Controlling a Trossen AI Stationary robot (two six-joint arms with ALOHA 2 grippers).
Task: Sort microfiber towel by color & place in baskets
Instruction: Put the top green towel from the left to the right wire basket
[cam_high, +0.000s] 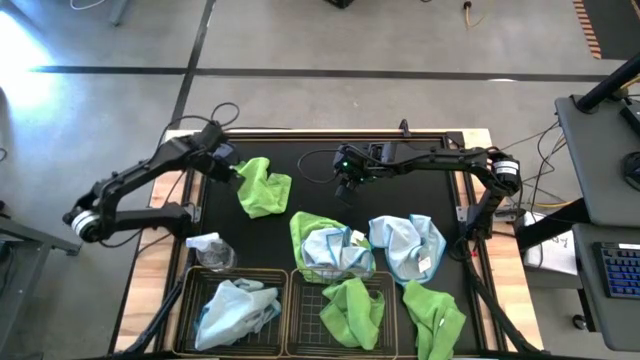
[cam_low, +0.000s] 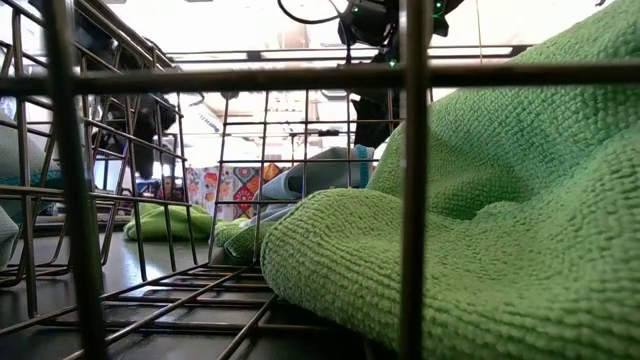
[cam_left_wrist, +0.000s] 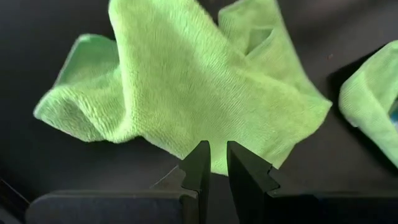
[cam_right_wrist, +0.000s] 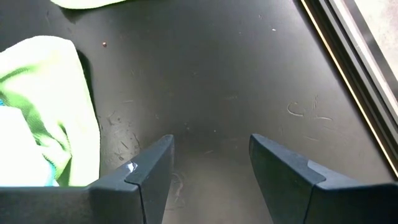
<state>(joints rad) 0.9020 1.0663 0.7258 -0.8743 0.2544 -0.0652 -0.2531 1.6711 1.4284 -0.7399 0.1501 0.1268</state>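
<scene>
My left gripper (cam_high: 236, 172) (cam_left_wrist: 217, 160) is at the far left of the black mat, open at a lime green microfiber towel (cam_high: 264, 187) (cam_left_wrist: 186, 81). My right gripper (cam_high: 347, 186) (cam_right_wrist: 210, 163) hovers open over bare mat at the far middle. A green and pale blue towel heap (cam_high: 330, 248) and a pale blue towel (cam_high: 408, 246) lie mid-mat. Another green towel (cam_high: 435, 316) lies near right. The left basket (cam_high: 186, 300) holds a pale blue towel (cam_high: 232, 308). The right basket (cam_high: 388, 285) holds a green towel (cam_high: 352, 310) (cam_low: 500, 220). My left gripper has its two fingers slightly open just short of the green towel's near edge (cam_left_wrist: 214, 149), coming at it from the table's left side and slanting down. The cloth spreads away from the fingers, lying loose on the mat.
A small clear spray bottle (cam_high: 212, 250) stands just beyond the left basket. The black mat (cam_high: 400, 160) has free room at its far right. The two baskets sit side by side at the near edge. Cables lie beyond the mat's far edge.
</scene>
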